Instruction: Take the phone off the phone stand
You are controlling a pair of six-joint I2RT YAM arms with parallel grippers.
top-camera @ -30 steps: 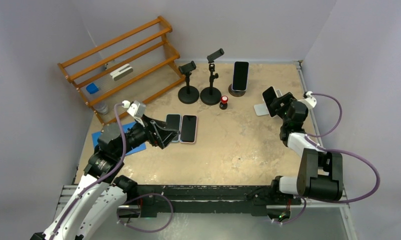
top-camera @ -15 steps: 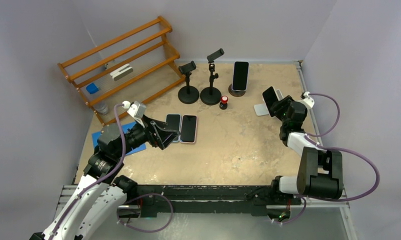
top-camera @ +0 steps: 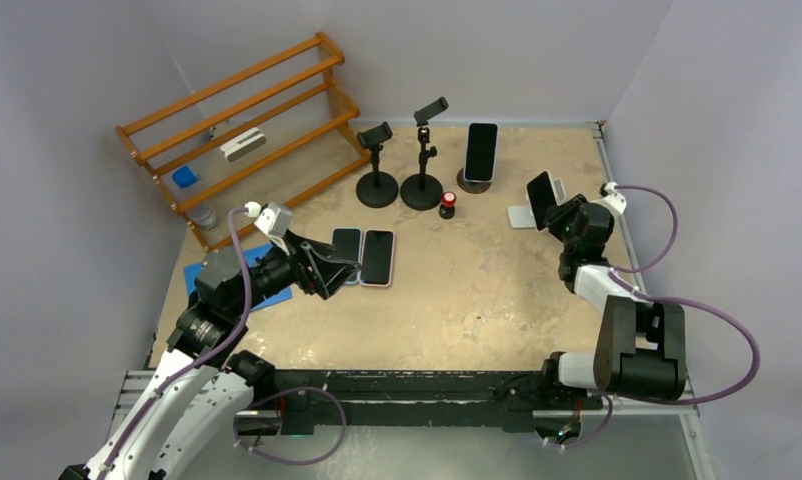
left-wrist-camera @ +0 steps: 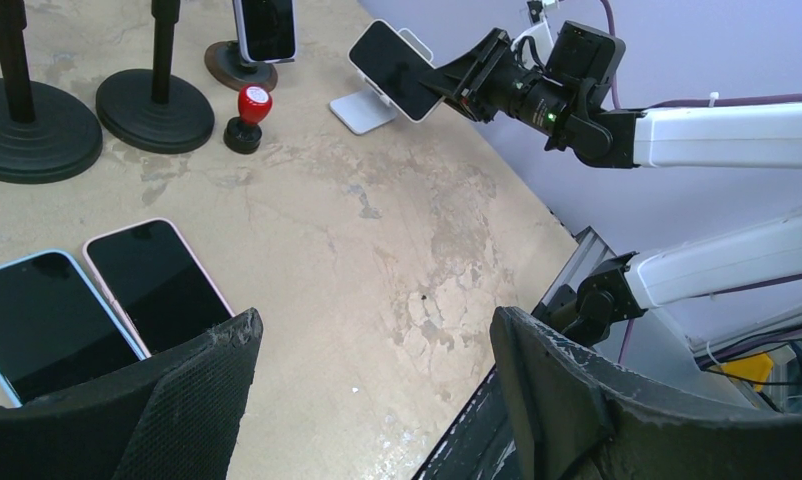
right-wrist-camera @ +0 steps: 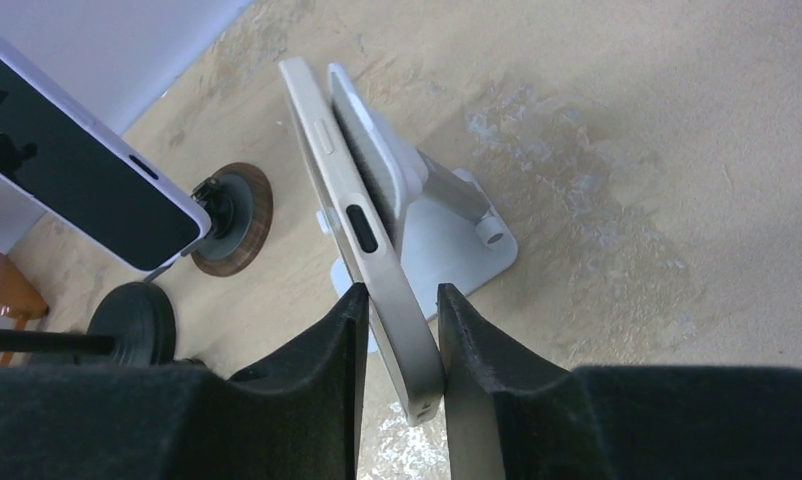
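closing from wide, the right gripper (right-wrist-camera: 402, 300) now straddles the phone (right-wrist-camera: 332, 150) on its stand (right-wrist-camera: 457, 240), ready to pinch; left gripper (left-wrist-camera: 375, 330) gapes open.

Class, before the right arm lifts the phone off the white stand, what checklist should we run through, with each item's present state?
1. Right hand straddles the phone: ok.
2. Fingers pressing both faces firmly: not yet.
3. Phone resting on the white stand: ok.
4. Left hand open, far from the stand: ok.
5. Purple phone on the round base apart from the lift path: ok.
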